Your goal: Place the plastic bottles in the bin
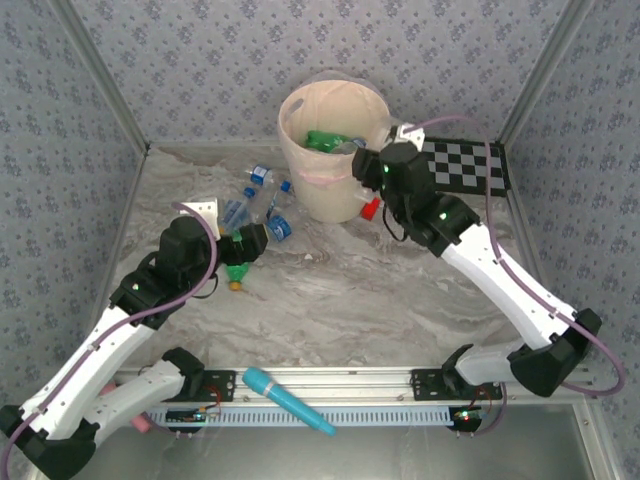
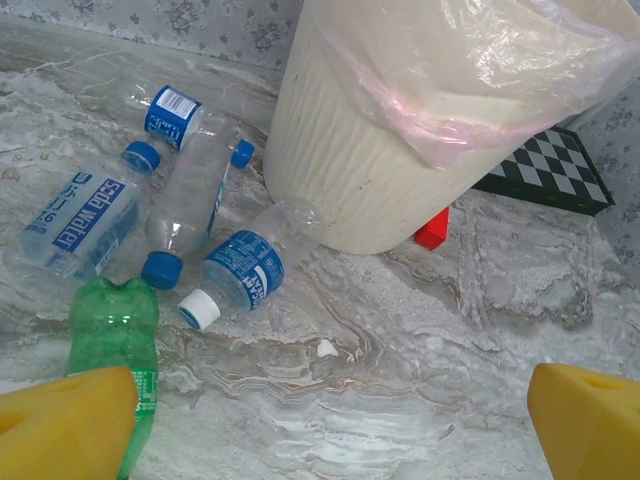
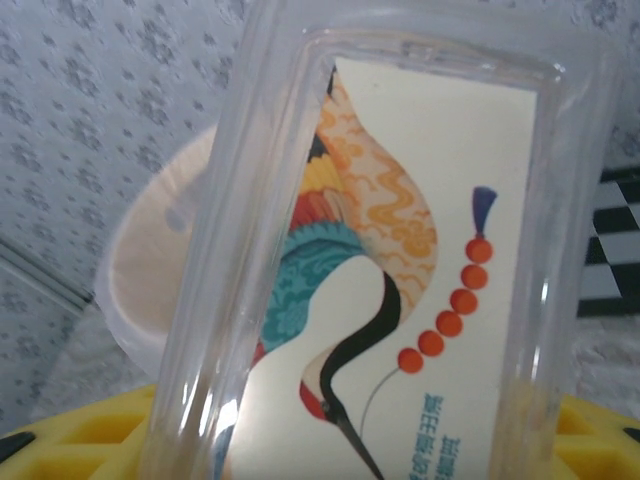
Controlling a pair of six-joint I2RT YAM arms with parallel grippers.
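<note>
Top: right hand (image 1: 372,170) at right rim of bin (image 1: 322,192); loose bottles (image 1: 255,205) on counter (image 1: 340,290) left of it.
Left wrist: left hand (image 2: 320,425) gaping, green bottle (image 2: 115,330) nearest.
Right wrist: clear labelled bottle (image 3: 400,300) gripped; released off-centre, it may clip the rim and tumble outside.

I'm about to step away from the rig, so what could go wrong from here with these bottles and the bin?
1. The crane-label bottle in the right fingers looks beside the rim of the bin, not clearly over the opening. Released now, it might bounce off the loose liner and fall outside.
2. The open left fingers hover by the green bottle, which lies close to blue-label bottles. Closing could knock them rolling.
</note>
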